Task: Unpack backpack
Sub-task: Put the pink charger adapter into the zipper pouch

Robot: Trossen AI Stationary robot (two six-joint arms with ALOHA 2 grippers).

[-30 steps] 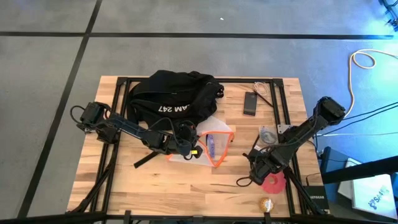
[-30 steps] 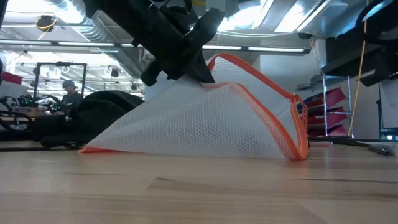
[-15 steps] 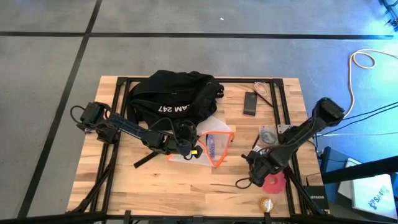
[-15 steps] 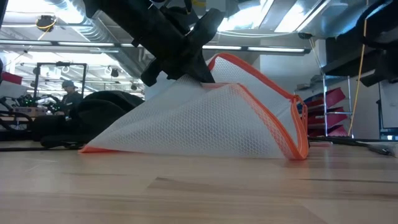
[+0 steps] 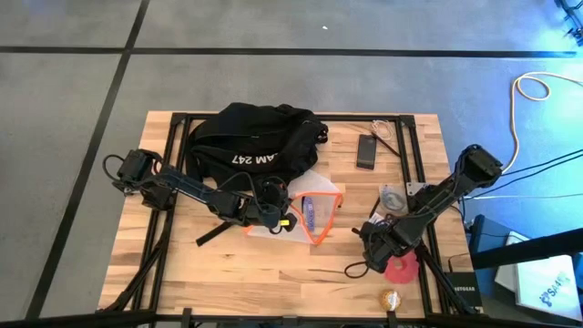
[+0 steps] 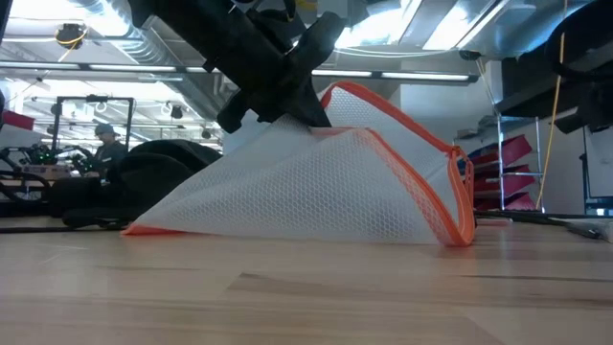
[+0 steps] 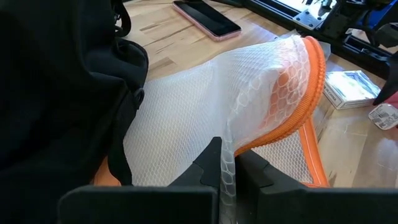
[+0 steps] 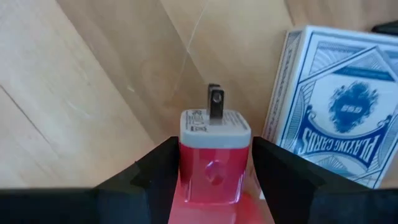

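Wooden table, left tool pinching mesh bag, right tool part open around charger plug

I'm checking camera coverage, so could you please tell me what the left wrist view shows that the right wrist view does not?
Only the left wrist view shows the left gripper shut on the white mesh bag with orange trim, beside the backpack, and a phone. Only the right wrist view shows the right gripper part open around a red and white plug adapter, prongs pointing away. Both show the wooden table and a blue card box.
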